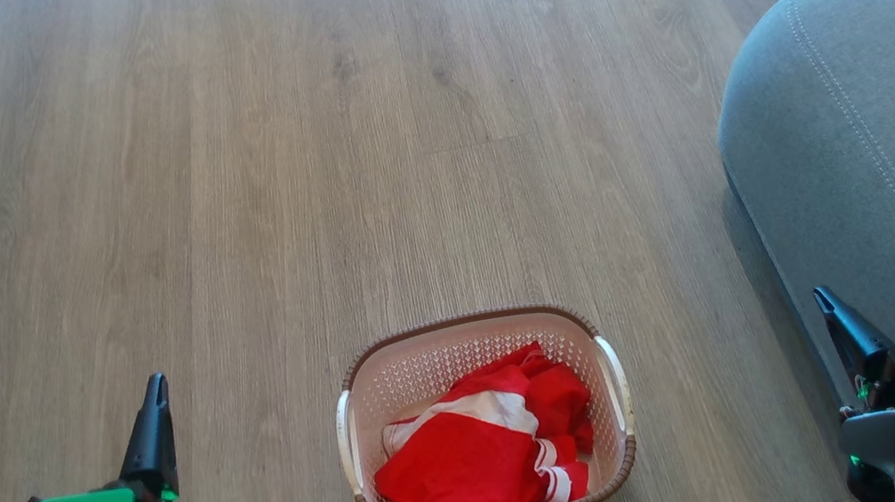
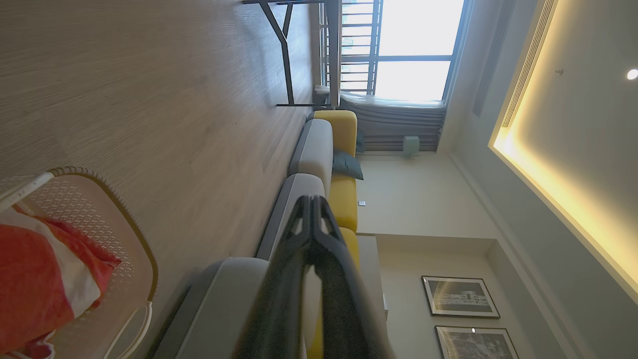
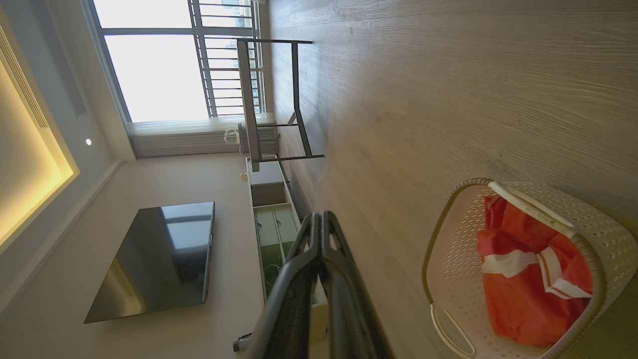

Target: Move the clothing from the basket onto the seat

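Note:
The cream basket (image 1: 351,432) with a brown rim stands on the wood floor at bottom centre, and red clothing (image 1: 479,452) with white bands lies bunched inside it. The grey seat (image 1: 871,148) fills the right side. My left gripper (image 1: 157,387) hovers at lower left, well left of the basket, fingers pressed together and empty. My right gripper (image 1: 820,298) sits at lower right by the seat's edge, also shut and empty. The left wrist view has the basket (image 2: 134,244) and clothing (image 2: 40,269) at lower left. The right wrist view has the basket (image 3: 448,279) and clothing (image 3: 523,294) at lower right.
Bare wood floor (image 1: 303,130) stretches ahead of the basket. A grey and yellow sofa (image 2: 319,154) runs along the wall. A dark-legged table (image 3: 279,99) stands near the window, and a television (image 3: 159,259) hangs above a low cabinet.

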Motion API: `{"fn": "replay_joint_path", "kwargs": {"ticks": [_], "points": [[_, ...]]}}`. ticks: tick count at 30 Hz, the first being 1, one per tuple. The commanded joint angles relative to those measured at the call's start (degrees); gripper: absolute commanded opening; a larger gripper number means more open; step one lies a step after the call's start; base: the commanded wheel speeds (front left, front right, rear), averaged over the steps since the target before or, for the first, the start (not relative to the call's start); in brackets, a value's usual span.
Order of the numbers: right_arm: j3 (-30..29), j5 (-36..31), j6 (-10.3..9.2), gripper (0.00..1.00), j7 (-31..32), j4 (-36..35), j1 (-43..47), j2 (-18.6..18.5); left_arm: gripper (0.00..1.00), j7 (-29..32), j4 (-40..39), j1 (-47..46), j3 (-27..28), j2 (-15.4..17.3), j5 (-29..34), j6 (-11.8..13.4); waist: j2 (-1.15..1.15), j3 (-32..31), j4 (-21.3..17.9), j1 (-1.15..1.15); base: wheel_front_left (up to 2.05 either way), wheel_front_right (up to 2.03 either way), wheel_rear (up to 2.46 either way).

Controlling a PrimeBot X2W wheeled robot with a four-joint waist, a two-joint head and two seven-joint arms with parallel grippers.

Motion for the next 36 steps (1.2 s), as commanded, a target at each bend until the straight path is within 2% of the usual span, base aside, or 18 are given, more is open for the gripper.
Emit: {"fn": "replay_joint_path", "kwargs": {"ticks": [1,3,4,8,25,36], "points": [[1.0,0.4,0.13,0.00,0.4,-2.3,-2.8,-0.3,0.00,0.2,-2.0,-3.1,2.1,0.4,-0.2,-0.4,0.00,0.0,0.0,0.00,0.00,0.00,0.00],[1.0,0.4,0.13,0.00,0.4,-2.3,-2.8,-0.3,0.00,0.2,-2.0,-3.1,2.1,0.4,-0.2,-0.4,0.00,0.0,0.0,0.00,0.00,0.00,0.00],[0.0,0.0,0.00,1.00,0.0,0.0,0.0,0.0,1.00,0.0,0.0,0.0,0.0,0.0,0.0,0.0,0.00,0.0,0.0,0.00,0.00,0.00,0.00],[0.3,-0.1,0.00,1.00,-0.1,3.0,1.4,0.3,1.00,0.0,3.0,1.8,-0.2,-0.2,0.0,0.1,0.00,0.0,0.0,0.00,0.00,0.00,0.00],[2.0,-1.8,0.02,1.00,-2.4,3.4,-1.8,-0.7,1.00,-2.6,4.3,-1.4,-0.9,0.5,1.6,0.0,0.00,0.0,-0.1,0.00,0.00,0.00,0.00],[4.8,-5.1,0.03,1.00,-4.8,5.0,-4.5,-2.0,1.00,-4.8,5.3,-3.6,-2.1,1.6,5.9,0.0,0.00,0.1,-0.1,0.00,0.00,0.00,0.00]]}}
